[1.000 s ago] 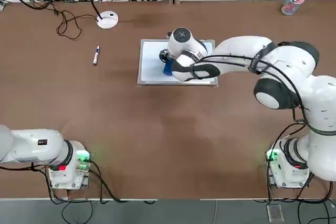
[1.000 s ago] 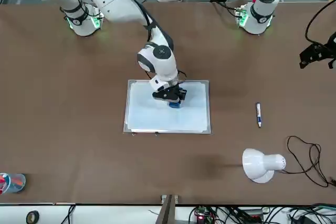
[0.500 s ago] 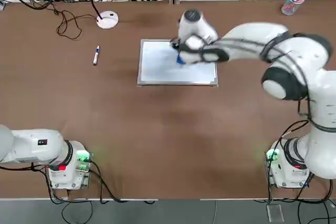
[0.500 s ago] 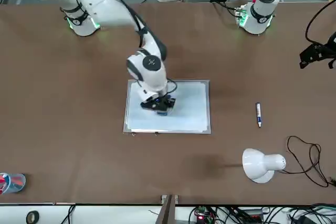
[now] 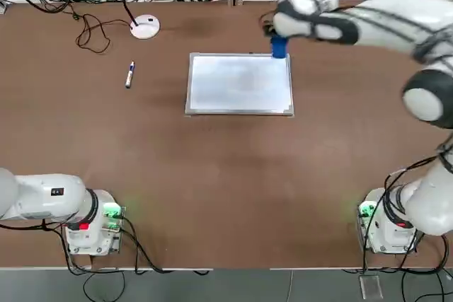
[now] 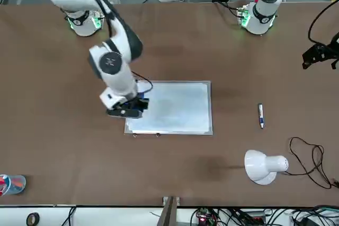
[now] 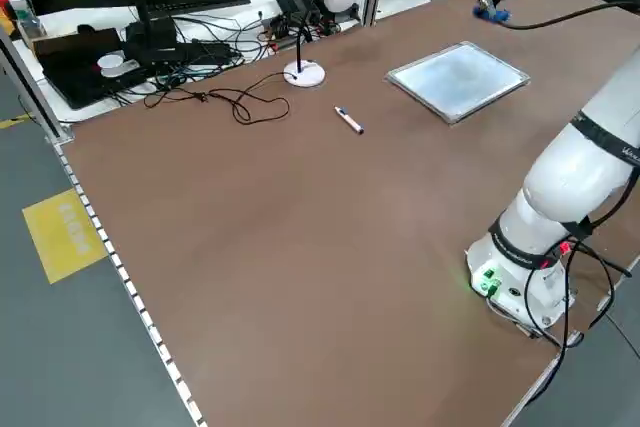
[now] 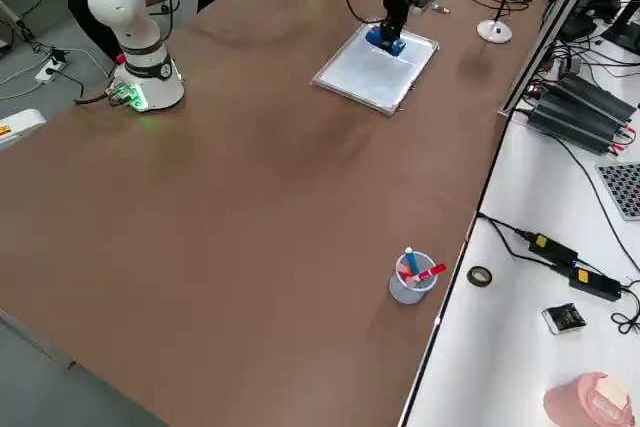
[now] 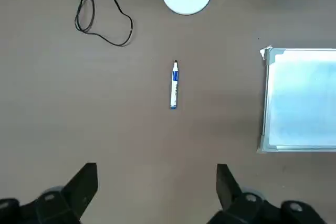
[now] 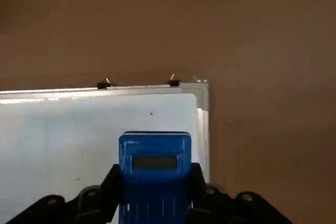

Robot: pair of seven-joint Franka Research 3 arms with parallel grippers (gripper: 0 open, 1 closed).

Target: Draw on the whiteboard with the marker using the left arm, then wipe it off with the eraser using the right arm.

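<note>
The whiteboard point(image 5: 239, 83) lies flat at mid-table, its surface showing no clear marks. My right gripper point(image 5: 277, 39) is shut on the blue eraser point(image 5: 279, 48) and holds it raised over the board's far right corner. The right wrist view shows the eraser point(image 10: 154, 163) between the fingers, with the whiteboard point(image 10: 79, 135) and its corner beneath. The marker point(image 5: 129, 74) lies alone on the table, left of the board. The left wrist view looks down on the marker point(image 9: 174, 85); my left gripper point(image 9: 156, 187) is open, high above the table near its base point(image 5: 88, 225).
A white desk lamp point(image 5: 145, 26) with a black cable stands beyond the marker at the far left. A clear cup point(image 8: 412, 277) with red items sits near the far right table edge. Cables and electronics line the bench behind the table. A person's legs show behind the arm bases.
My right gripper carried the eraser from the middle of the board out to its far right corner, rising as it went. The left arm and the marker stayed still.
</note>
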